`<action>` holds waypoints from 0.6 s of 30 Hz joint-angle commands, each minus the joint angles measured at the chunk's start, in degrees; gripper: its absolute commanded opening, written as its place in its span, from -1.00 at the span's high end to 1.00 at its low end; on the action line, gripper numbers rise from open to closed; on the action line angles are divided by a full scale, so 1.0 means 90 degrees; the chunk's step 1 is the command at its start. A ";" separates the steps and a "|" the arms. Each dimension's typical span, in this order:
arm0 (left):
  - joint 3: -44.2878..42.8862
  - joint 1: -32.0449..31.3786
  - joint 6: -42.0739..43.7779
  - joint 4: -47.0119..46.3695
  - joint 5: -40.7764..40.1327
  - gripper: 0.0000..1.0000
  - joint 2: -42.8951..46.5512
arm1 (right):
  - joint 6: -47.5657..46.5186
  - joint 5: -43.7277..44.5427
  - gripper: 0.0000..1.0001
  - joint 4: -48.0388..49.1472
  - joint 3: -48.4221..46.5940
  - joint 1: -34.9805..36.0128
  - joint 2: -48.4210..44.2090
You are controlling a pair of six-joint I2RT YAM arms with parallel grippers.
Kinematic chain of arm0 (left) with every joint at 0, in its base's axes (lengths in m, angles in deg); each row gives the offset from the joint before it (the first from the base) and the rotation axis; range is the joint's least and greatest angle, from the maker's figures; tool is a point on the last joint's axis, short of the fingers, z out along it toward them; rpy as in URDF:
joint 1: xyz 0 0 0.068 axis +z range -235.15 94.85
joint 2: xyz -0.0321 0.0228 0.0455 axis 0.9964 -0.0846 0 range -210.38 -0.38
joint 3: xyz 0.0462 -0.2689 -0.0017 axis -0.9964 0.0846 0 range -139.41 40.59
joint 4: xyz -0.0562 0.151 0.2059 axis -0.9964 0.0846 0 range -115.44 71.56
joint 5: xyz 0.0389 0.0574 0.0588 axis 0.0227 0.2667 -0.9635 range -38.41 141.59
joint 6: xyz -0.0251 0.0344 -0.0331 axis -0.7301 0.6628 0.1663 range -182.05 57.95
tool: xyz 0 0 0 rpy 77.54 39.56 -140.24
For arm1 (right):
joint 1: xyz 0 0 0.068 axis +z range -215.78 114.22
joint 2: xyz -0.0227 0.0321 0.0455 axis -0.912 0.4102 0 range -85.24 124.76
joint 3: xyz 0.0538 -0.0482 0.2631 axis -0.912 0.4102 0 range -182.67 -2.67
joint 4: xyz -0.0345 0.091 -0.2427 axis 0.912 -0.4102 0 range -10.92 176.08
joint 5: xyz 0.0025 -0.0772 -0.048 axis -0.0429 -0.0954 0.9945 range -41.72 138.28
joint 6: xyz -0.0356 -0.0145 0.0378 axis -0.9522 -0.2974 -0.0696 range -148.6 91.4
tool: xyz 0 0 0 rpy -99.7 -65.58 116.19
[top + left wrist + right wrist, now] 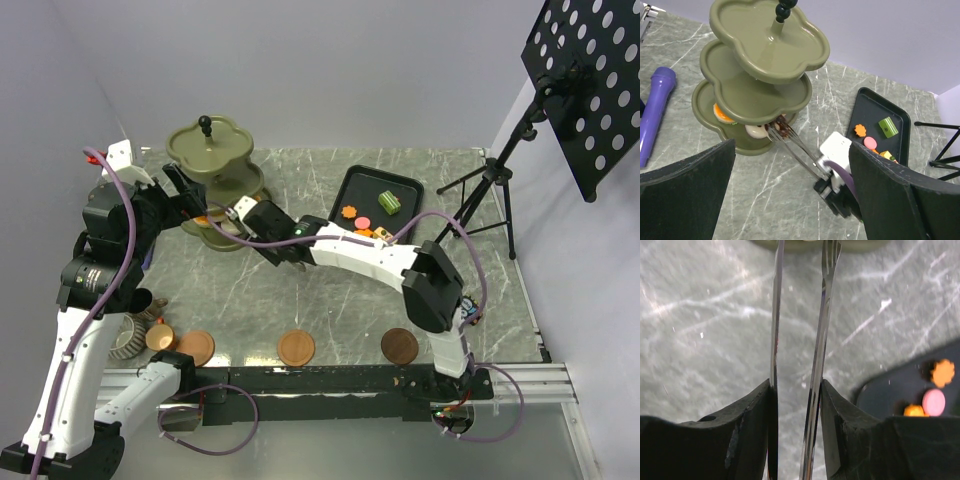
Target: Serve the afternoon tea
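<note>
The olive-green three-tier stand (pixel 210 150) stands at the back left; it also shows in the left wrist view (pixel 760 90). My right gripper (pixel 252 218) is shut on metal tongs (pixel 795 145), whose tips reach into the bottom tier around a brown pastry (pixel 782 129). An orange pastry (pixel 722 114) and a pale one (pixel 756 131) lie on that tier. In the right wrist view my gripper (pixel 797 400) presses the tong arms (pixel 820 340). My left gripper (pixel 790 200) is open and empty, hovering above the table to the left of the stand. Green (pixel 389 201), pink (pixel 363 222) and orange (pixel 347 211) pastries lie on the black tray (pixel 358 185).
Three brown saucers (pixel 296 347) (pixel 399 346) (pixel 196 347) lie along the near edge. A striped grey cup (pixel 128 335), a copper cup (pixel 160 337) and a dark cup (pixel 140 303) stand at the near left. A purple handle (pixel 657 105) lies left of the stand. A tripod (pixel 490 185) stands at the right.
</note>
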 commanded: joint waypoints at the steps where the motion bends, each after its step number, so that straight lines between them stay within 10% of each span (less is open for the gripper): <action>1: -0.0213 -0.0014 0.0113 -0.0108 -0.0058 -0.99 0.0089 | -0.0173 -0.0097 0.28 0.0118 -0.0859 -0.0135 0.0361; 18: -0.0223 0.0006 0.0123 -0.0108 -0.0067 -0.99 0.0109 | -0.0319 -0.0234 0.15 -0.0127 -0.1465 -0.0321 0.1055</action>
